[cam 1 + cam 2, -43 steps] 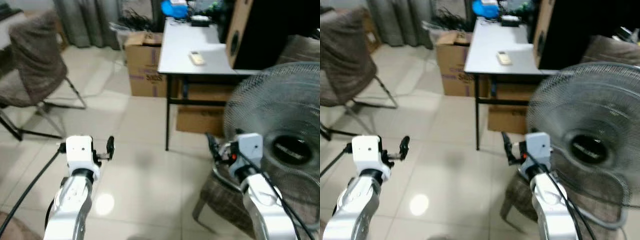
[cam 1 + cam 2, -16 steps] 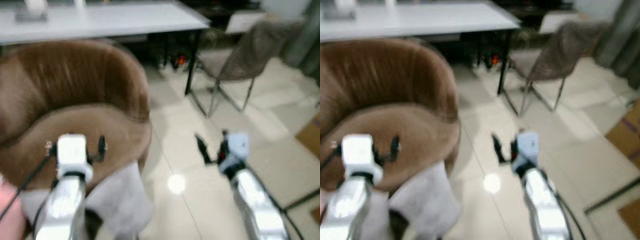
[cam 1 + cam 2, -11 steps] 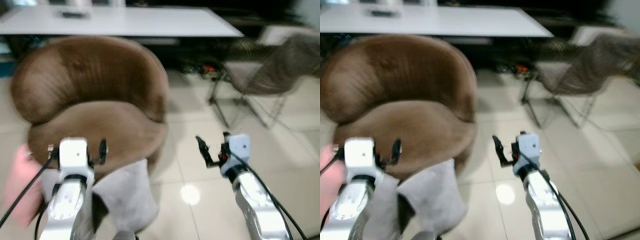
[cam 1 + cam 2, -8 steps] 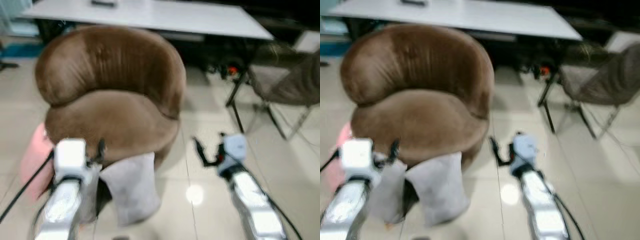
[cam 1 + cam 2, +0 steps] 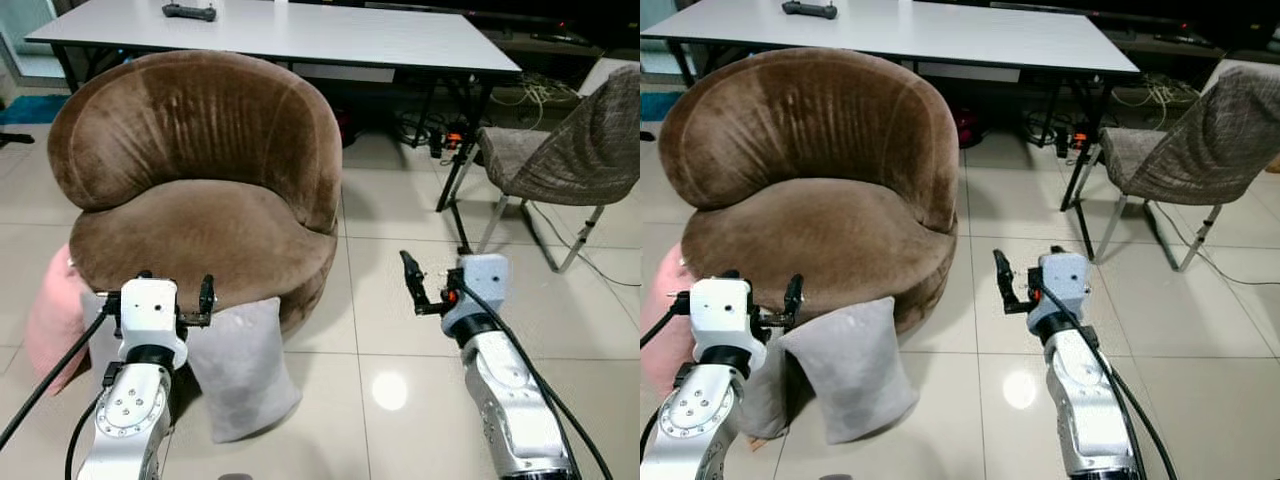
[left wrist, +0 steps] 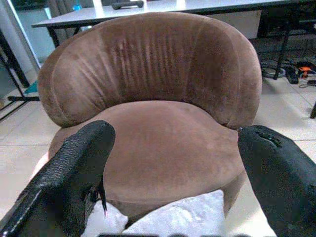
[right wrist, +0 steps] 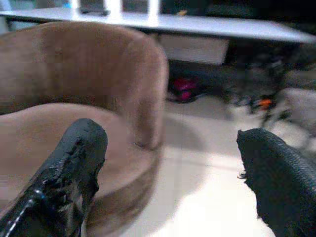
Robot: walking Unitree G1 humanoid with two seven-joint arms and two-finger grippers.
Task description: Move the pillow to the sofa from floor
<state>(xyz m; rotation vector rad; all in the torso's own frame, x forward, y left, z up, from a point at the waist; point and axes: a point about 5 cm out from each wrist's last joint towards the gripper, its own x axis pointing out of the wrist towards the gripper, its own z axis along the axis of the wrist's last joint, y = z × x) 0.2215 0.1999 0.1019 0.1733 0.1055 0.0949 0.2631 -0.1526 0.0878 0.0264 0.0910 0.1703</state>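
Left claw (image 5: 172,302) (fingers spread) raised level before brown sofa (image 5: 210,180), above grey pillow (image 5: 245,365).

Head stereo pair looks forward and down at sofa (image 5: 210,200), mid-range. Both wrist cameras face along own fingers toward same sofa, left one close. All views share sofa.

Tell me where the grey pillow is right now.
The grey pillow stands on the tiled floor, leaning against the front of the brown sofa, on the robot's left just ahead of the open left gripper. A pink pillow lies further left.
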